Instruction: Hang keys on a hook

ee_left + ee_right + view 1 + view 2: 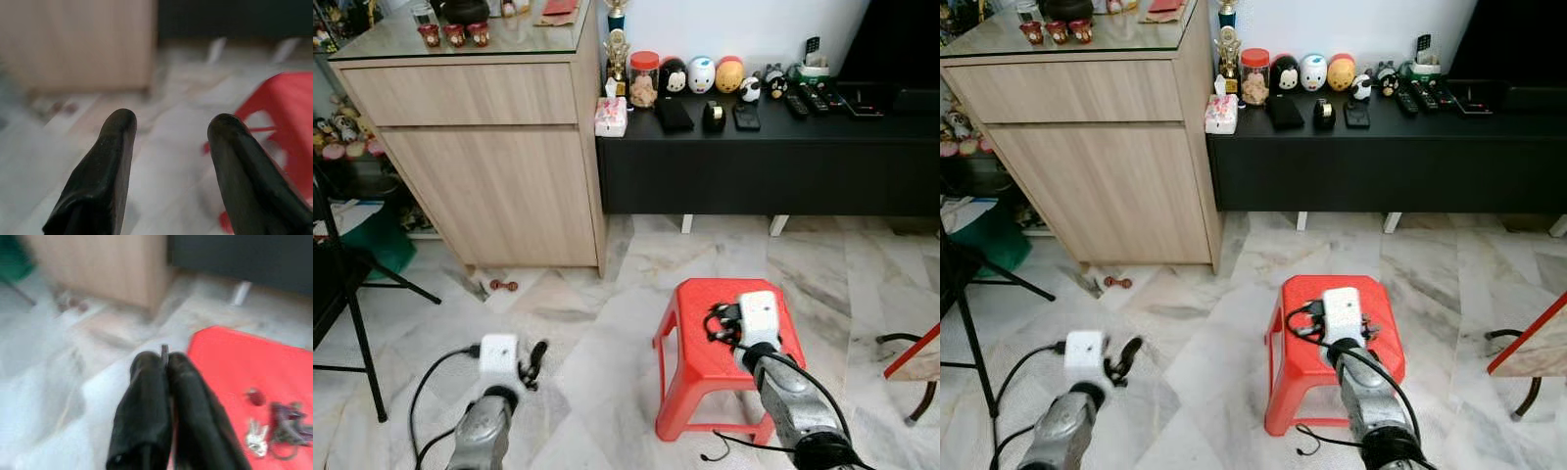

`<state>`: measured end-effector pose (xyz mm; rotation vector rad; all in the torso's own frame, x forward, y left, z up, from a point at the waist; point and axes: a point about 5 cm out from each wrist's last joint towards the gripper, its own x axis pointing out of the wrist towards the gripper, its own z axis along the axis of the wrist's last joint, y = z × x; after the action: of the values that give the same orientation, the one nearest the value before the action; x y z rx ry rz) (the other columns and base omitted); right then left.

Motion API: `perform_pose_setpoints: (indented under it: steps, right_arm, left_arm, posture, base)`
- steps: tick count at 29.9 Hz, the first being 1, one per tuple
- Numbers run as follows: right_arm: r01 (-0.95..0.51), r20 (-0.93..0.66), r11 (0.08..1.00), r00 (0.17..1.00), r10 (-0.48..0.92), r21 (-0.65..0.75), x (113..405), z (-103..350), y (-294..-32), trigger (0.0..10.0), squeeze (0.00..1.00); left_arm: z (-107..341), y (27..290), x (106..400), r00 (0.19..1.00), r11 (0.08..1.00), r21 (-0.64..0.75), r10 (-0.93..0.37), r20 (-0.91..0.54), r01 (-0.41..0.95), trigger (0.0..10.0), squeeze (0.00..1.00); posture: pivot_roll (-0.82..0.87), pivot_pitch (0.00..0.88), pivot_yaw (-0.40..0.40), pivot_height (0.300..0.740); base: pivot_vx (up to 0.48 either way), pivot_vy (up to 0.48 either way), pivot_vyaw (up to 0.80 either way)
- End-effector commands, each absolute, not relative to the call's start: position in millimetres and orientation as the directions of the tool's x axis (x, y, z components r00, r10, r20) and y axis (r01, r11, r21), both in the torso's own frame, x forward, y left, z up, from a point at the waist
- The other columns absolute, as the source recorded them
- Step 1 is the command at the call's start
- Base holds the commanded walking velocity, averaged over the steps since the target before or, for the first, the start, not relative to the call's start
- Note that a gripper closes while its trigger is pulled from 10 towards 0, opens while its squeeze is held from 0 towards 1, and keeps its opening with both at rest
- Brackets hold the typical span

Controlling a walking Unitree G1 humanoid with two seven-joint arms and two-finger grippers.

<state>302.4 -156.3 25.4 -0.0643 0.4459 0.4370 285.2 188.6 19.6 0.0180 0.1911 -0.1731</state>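
Hovering over the red stool [705, 357], the right gripper [165, 363] had its two fingers pressed together. A thin dark sliver stood between the tips; what it was could not be told from the blurred wrist view. The keys [257, 436] lay on the stool top just beside the fingers, not held, with a darker ring or fob [288, 430] touching them. Head views hid most of the keys behind the gripper's white housing and its cable.

The left gripper [171, 127] was spread wide with nothing between the fingers, held low over the marble floor [607, 333], well apart from the stool.

Handling judgement: the keys looked light, rigid metal, loosely linked, so the bunch should swing and slide once lifted. Flat blades on smooth plastic would likely be slippery to pinch. The ring or fob stood proud of the surface and looked the better hold, leaving the ring free to drop over a hook.

Not resolved: no hook could be made out anywhere. The wooden cabinet [499, 166] and black console [773, 166] stood beyond the stool, far from either gripper. Key count unclear; both wrist views soft.
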Motion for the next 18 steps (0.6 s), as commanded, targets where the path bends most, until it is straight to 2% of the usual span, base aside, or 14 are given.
perform_pose_setpoints:
  steps: [1, 3, 4, 5, 7, 8, 9, 10, 14, 15, 16, 18]
  right_arm:
    - [-0.539, -0.442, 0.842, 0.750, 0.492, 0.023, 302.8, 33.3, -153.9, 10.0, 0.00]
    - [-0.539, -0.442, 0.842, 0.750, 0.492, 0.023, 302.8, 33.3, -153.9, 10.0, 0.00]
    - [-0.665, -0.451, 0.747, 0.667, 0.593, -0.002, 301.4, 42.3, -153.2, 10.0, 0.00]
    - [-0.665, -0.451, 0.747, 0.667, 0.593, -0.002, 301.4, 42.3, -153.2, 10.0, 0.00]
    - [-0.755, -0.472, 0.655, 0.593, 0.652, -0.044, 300.4, 49.8, -155.1, 10.0, 0.00]
    - [-0.755, -0.472, 0.655, 0.593, 0.652, -0.044, 300.4, 49.8, -155.1, 10.0, 0.00]
    - [-0.776, -0.476, 0.628, 0.572, 0.668, -0.051, 300.9, 52.6, -155.7, 10.0, 0.00]
    - [-0.838, -0.490, 0.544, 0.490, 0.721, -0.038, 298.4, 56.7, -153.4, 10.0, 0.00]
    - [-0.923, -0.496, 0.385, 0.328, 0.804, 0.014, 286.1, 62.2, -145.4, 10.0, 0.00]
    - [-0.923, -0.496, 0.385, 0.328, 0.804, 0.014, 286.1, 62.2, -145.4, 10.0, 0.00]
    - [-0.946, -0.492, 0.321, 0.260, 0.831, 0.042, 280.1, 63.0, -141.2, 10.0, 0.00]
    - [-0.949, -0.493, 0.312, 0.250, 0.833, 0.045, 279.4, 62.9, -140.4, 10.0, 0.00]
  left_arm:
    - [28.1, 182.7, 290.8, 0.953, 0.967, -0.012, -0.255, -0.163, 0.256, 10.0, 0.00]
    - [28.1, 182.7, 290.8, 0.953, 0.967, -0.012, -0.255, -0.163, 0.256, 10.0, 0.00]
    - [35.5, 176.5, 294.7, 0.922, 0.934, -0.012, -0.355, -0.154, 0.357, 10.0, 0.00]
    - [35.5, 176.5, 294.7, 0.922, 0.934, -0.012, -0.355, -0.154, 0.357, 10.0, 0.00]
    - [41.4, 171.3, 296.4, 0.878, 0.889, 0.001, -0.452, -0.159, 0.458, 10.0, 0.00]
    - [41.4, 171.3, 296.4, 0.878, 0.889, 0.001, -0.452, -0.159, 0.458, 10.0, 0.00]
    - [42.4, 170.4, 296.7, 0.855, 0.868, 0.011, -0.487, -0.175, 0.497, 10.0, 0.00]
    - [42.7, 168.5, 294.9, 0.785, 0.804, 0.015, -0.577, -0.226, 0.595, 10.0, 0.00]
    - [44.9, 162.9, 289.2, 0.684, 0.711, -0.004, -0.679, -0.266, 0.704, 10.0, 0.00]
    - [44.9, 162.9, 289.2, 0.684, 0.711, -0.004, -0.679, -0.266, 0.704, 10.0, 0.00]
    - [46.6, 156.4, 284.6, 0.617, 0.650, -0.036, -0.735, -0.282, 0.759, 10.0, 0.00]
    - [47.1, 154.0, 283.0, 0.594, 0.631, -0.048, -0.751, -0.287, 0.774, 10.0, 0.00]
  posture:
    - [0.09, 0.074, -0.011, 0.740]
    - [0.09, 0.074, -0.011, 0.740]
    - [0.08, 0.074, -0.011, 0.740]
    - [0.08, 0.074, -0.011, 0.740]
    - [0.08, 0.075, -0.012, 0.740]
    - [0.08, 0.075, -0.012, 0.740]
    - [0.08, 0.072, -0.015, 0.740]
    - [0.08, 0.071, -0.018, 0.740]
    - [0.09, 0.071, -0.021, 0.740]
    - [0.09, 0.071, -0.021, 0.740]
    - [0.09, 0.071, -0.027, 0.740]
    - [0.09, 0.071, -0.028, 0.740]
  base:
    - [0.000, 0.000, 0.00]
    - [0.000, 0.000, 0.00]
    - [0.000, 0.000, 0.00]
    - [0.000, 0.000, 0.00]
    - [0.000, 0.000, 0.00]
    - [0.000, 0.000, 0.00]
    - [0.000, 0.000, 0.00]
    - [0.000, 0.000, 0.00]
    - [0.000, 0.000, 0.00]
    - [0.000, 0.000, 0.00]
    - [0.000, 0.000, 0.00]
    - [0.000, 0.000, 0.00]
